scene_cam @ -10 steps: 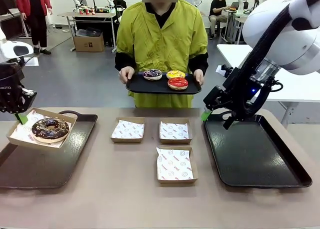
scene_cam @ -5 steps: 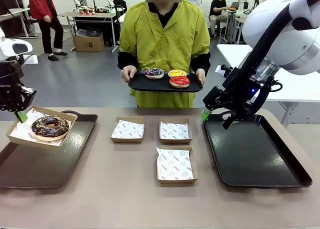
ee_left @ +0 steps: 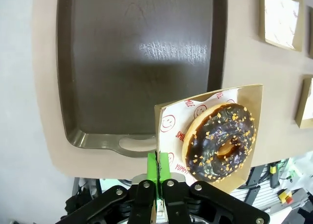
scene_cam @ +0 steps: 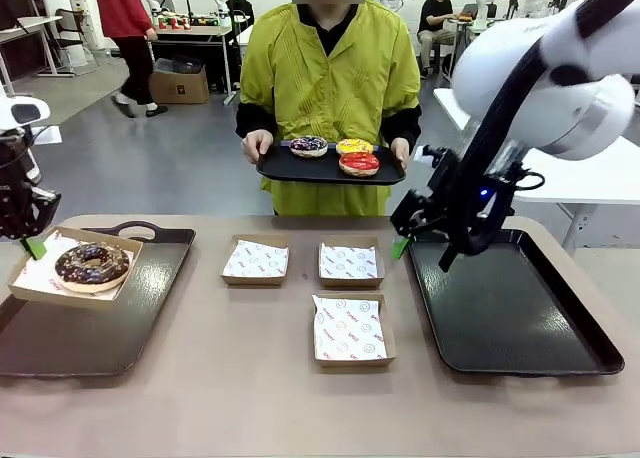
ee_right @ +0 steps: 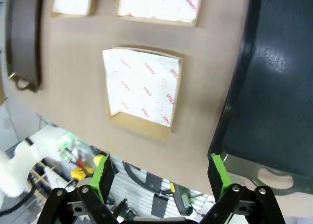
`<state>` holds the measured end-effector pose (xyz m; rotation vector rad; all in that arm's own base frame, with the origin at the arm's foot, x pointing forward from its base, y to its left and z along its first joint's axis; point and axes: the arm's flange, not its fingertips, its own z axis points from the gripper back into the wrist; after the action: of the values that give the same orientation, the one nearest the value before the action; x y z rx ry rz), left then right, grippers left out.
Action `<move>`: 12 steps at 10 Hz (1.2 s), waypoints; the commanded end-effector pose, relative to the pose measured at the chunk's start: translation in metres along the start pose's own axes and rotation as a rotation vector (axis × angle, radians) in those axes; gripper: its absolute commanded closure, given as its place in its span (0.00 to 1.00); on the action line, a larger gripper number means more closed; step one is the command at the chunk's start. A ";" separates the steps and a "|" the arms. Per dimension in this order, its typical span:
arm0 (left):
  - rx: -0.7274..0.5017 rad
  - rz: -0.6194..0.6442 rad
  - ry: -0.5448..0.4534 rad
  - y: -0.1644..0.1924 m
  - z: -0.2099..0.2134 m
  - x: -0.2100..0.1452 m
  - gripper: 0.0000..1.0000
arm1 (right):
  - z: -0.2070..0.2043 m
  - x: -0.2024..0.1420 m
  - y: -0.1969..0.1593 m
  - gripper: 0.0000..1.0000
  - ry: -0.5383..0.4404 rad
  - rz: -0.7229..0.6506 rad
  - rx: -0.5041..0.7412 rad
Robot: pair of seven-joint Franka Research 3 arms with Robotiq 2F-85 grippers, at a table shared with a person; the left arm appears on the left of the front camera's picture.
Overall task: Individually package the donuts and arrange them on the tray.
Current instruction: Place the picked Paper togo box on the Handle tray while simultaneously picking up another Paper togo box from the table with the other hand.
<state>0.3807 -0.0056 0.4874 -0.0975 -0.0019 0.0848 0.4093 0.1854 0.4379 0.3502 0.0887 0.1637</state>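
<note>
Pinches the edge of a paper-lined brown cardboard box (ee_left: 172, 120) between the pressed-together green pads of the left end effector (ee_left: 158, 161), over the far left corner of a dark rectangular tray (scene_cam: 90, 338). Carries in that box a dark chocolate-glazed ring donut (scene_cam: 92, 263) with pale crumbs. Holds the right end effector (ee_right: 160, 175) spread wide and empty above the table (scene_cam: 250, 388), by the second dark tray (scene_cam: 510, 318). Across the table, on a black serving tray (scene_cam: 285, 168) in a person's hands (scene_cam: 253, 146): purple-brown sprinkled donut (scene_cam: 308, 146), yellow donut (scene_cam: 353, 146), glossy red donut (scene_cam: 358, 163).
</note>
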 end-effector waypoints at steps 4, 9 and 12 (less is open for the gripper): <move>0.003 -0.006 -0.023 0.011 -0.043 -0.004 0.99 | -0.074 -0.009 0.062 0.00 -0.031 -0.135 -0.304; -0.002 0.015 -0.014 0.013 -0.037 -0.005 0.99 | -0.083 -0.018 0.066 0.00 -0.033 -0.136 -0.311; 0.002 0.010 -0.013 0.011 -0.041 -0.005 0.99 | -0.084 -0.019 0.065 0.00 -0.057 -0.156 -0.329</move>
<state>0.3751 0.0008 0.4459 -0.0944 -0.0137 0.0949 0.3715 0.2708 0.3829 0.0194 0.0320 0.0189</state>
